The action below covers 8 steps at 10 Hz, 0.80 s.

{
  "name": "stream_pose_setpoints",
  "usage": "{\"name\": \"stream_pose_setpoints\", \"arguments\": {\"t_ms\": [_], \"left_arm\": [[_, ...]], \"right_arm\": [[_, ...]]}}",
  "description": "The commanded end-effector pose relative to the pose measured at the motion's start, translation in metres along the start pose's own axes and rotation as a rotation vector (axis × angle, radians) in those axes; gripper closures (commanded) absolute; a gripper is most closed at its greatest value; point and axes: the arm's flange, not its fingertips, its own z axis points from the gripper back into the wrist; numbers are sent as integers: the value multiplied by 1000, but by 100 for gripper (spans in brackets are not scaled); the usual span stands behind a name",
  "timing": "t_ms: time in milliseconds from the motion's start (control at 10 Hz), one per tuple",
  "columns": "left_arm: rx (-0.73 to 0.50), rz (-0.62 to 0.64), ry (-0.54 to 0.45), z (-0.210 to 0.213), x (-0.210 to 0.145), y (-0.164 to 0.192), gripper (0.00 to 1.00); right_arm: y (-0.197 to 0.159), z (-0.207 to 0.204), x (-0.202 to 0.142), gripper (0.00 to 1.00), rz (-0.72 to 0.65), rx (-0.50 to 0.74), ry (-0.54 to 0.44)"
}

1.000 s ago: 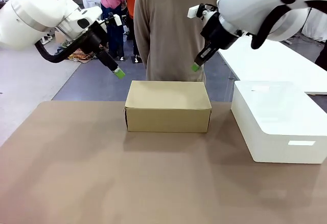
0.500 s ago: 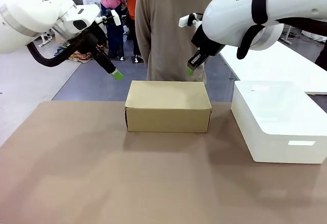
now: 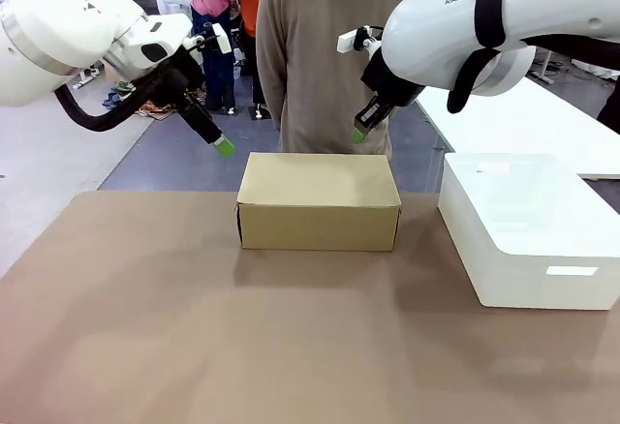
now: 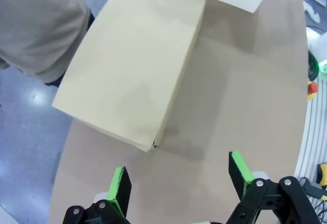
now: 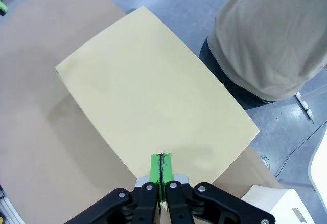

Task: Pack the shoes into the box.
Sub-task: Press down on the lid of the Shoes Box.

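Right now the brown tabletop [image 3: 194, 347] nearest me carries nothing that could snag, so the trouble, if any, starts at the box [image 3: 318, 201], which sits shut in the middle with its lid flat. To its right, near but apart, stands a white bin [image 3: 528, 226]; a careless sweep of the right arm could knock it. The shoes I cannot spot anywhere, so I'd guess they are either inside already or yet to be brought out. Above the box's far left corner hangs the left gripper [image 3: 224, 144] with its jaws spread wide and nothing between them; above the far right edge hangs the right gripper [image 3: 359, 135], pinched fully closed on nothing. If that closed one is meant to pry up the lid, it could slip off the smooth cardboard, dent it, or shove the whole light box across the tabletop, since nothing pins it down. Just behind stands a person in a beige sweater [image 3: 334, 46], close enough that a lifting flap or a swinging arm might brush them.
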Motion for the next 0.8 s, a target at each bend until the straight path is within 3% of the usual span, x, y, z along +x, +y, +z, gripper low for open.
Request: {"name": "stream_pose_setpoints", "arguments": {"t_ms": [0, 100, 400, 700], "left_arm": [[-8, 5, 2, 5, 3, 2, 0], [0, 0, 0, 0, 0, 0, 0], [96, 60, 3, 21, -3, -27, 0], [154, 65, 58, 37, -12, -52, 0]], "right_arm": [[-1, 3, -1, 100, 0, 2, -8], [0, 0, 0, 100, 0, 0, 0], [-5, -33, 29, 100, -222, 9, 30], [-4, -57, 50, 100, -296, -8, 80]]}}
